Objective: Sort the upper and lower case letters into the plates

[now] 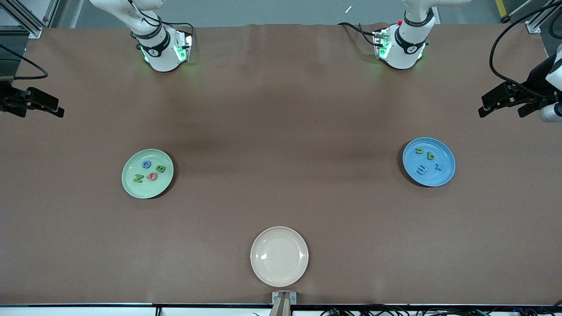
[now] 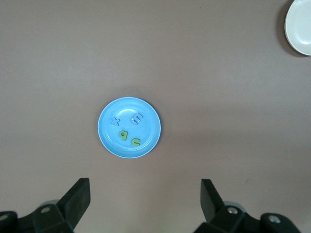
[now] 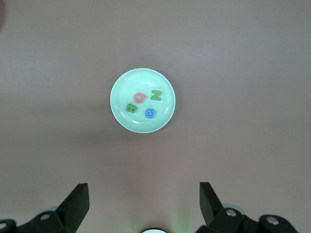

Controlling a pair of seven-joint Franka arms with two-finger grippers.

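1. You are looking at the green plate (image 1: 147, 174) sitting on the worktop (image 1: 281, 131) toward the right arm's end, carrying the green N (image 1: 138, 178), green B (image 1: 161, 168), blue G (image 1: 146, 164) and red Q (image 1: 152, 176).
2. The blue plate (image 1: 429, 162) is sitting toward the left arm's end, holding the blue x (image 1: 438, 166), blue m (image 1: 421, 170) and two green small letters (image 1: 426, 153).
3. The beige plate (image 1: 279, 256) is lying nearest the front camera.
4. Your left hand (image 2: 146, 199) is hanging open, raised above the worktop, looking down on the blue plate.
5. Your right hand (image 3: 144, 201) is hanging open, raised above the worktop, looking down on the green plate.
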